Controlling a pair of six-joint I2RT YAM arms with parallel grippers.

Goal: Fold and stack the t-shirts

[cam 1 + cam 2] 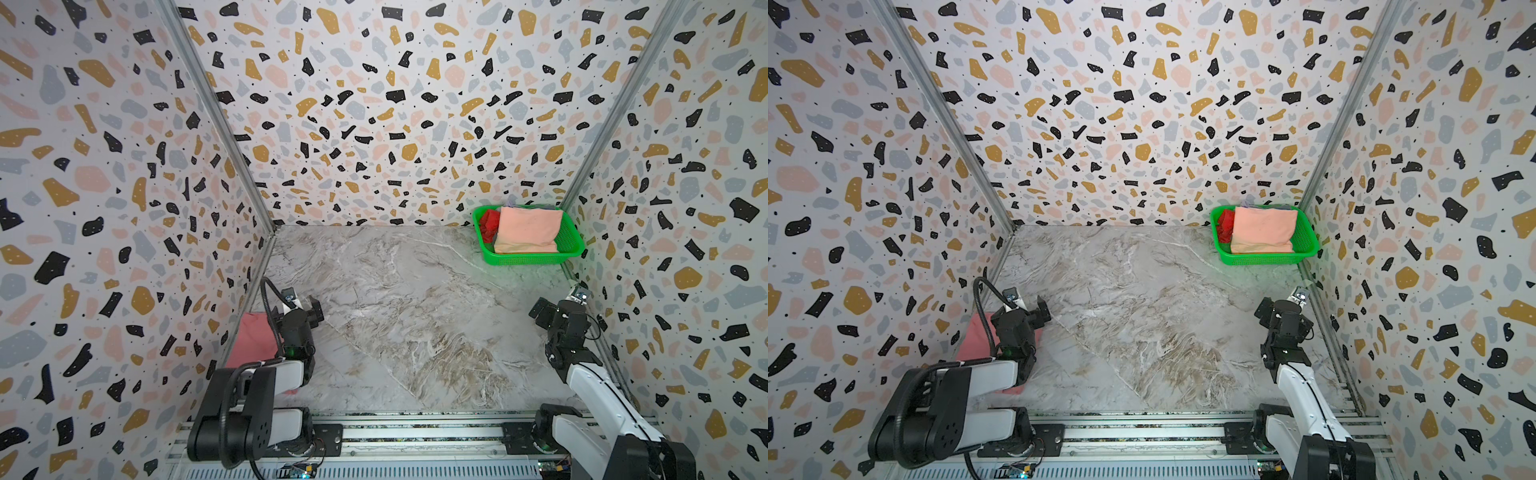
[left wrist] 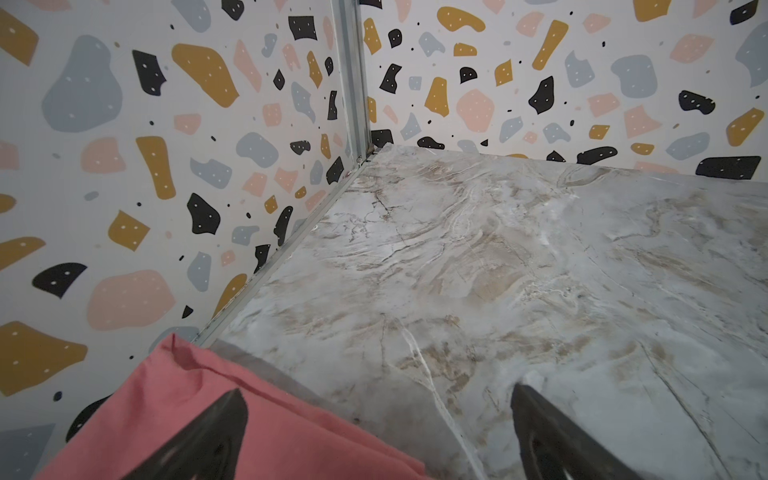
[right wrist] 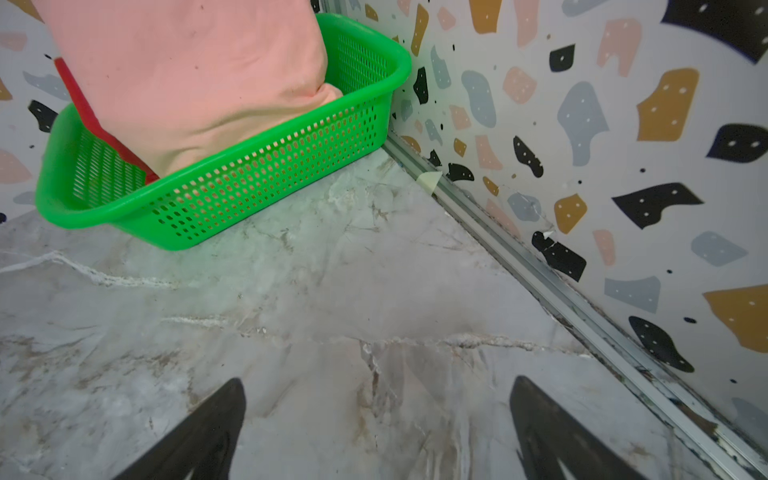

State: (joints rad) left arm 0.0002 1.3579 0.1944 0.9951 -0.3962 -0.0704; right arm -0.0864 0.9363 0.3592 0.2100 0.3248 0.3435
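Left gripper (image 2: 374,390), spread, hovers by the rose-pink t-shirt (image 1: 253,340), seemingly folded, near left. Right gripper (image 3: 376,380) is spread too. Peach t-shirt (image 1: 528,232) and red t-shirt (image 1: 488,223) sit in the far-right green basket (image 1: 532,260).

1 rose-pink t-shirt (image 1: 251,338), 1 peach t-shirt (image 1: 528,228), 1 red t-shirt (image 1: 488,220); green basket (image 1: 524,259); grey-marbled table (image 1: 415,311).

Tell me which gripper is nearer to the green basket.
Right. The right gripper is open near the right wall, with the green basket farther back on that same side. The left gripper is across the table, open, by the pink t-shirt.
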